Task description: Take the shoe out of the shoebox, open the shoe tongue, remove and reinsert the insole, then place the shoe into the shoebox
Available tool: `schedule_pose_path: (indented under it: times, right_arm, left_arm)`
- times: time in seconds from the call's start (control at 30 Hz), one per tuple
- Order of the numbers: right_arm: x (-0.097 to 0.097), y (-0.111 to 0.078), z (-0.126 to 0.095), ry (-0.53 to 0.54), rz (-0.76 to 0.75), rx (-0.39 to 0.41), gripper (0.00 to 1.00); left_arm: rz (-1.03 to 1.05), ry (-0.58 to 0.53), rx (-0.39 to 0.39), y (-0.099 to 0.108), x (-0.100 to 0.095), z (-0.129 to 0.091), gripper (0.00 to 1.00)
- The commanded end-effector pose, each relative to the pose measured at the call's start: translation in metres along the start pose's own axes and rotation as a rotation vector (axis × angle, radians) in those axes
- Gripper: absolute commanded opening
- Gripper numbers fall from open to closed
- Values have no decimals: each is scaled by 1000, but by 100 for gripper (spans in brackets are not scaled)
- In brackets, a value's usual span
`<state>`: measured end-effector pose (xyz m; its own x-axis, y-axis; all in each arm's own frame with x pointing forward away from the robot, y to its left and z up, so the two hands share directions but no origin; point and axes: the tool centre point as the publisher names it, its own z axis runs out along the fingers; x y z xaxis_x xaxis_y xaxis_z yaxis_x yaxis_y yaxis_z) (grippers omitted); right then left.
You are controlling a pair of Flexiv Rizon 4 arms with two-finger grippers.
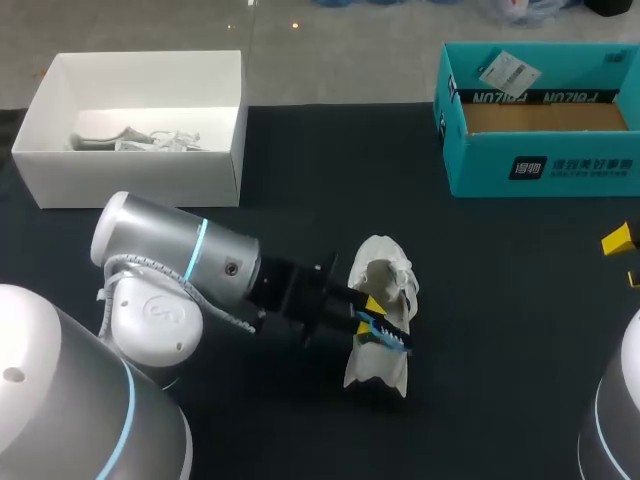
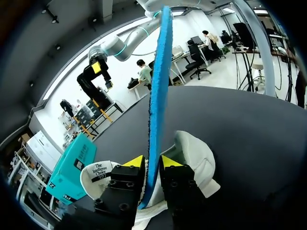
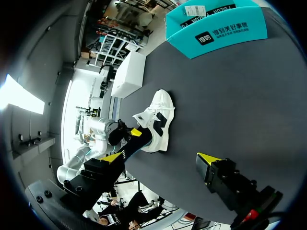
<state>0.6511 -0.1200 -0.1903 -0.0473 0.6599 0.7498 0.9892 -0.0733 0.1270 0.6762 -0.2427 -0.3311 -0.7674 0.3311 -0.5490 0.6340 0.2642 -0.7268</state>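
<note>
The white shoe (image 1: 381,285) with dark side marks stands on the black table, outside the teal shoebox (image 1: 540,165). My left gripper (image 1: 375,312) sits at the shoe's opening, shut on the thin blue insole (image 1: 386,333). In the left wrist view the insole (image 2: 157,96) rises on edge between the yellow tips of that gripper (image 2: 152,162), its lower end down by the shoe (image 2: 196,153). My right gripper (image 1: 628,260) hangs open and empty at the table's right edge. In its wrist view the right gripper (image 3: 160,158) stands well short of the shoe (image 3: 160,115).
A white open box (image 1: 130,170) with crumpled paper inside stands at the back left. The teal shoebox (image 3: 225,33) is at the back right, its cardboard floor showing. The left arm's thick grey body (image 1: 180,270) lies across the table's near left.
</note>
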Motion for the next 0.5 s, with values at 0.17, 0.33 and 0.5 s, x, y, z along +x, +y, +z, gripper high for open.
schedule_pose_path:
  times: [0.17,0.33,0.5]
  right_arm:
    - [0,-2,0,-2,1,-3,100]
    - [0,-2,0,-2,1,-3,100]
    - [0,-2,0,-2,1,-3,100]
  left_arm:
    - [31,5,-20,-18,2,-8,18]
    - [35,15,-25,-22,5,-10,2]
    - [30,16,-20,-12,6,-7,0]
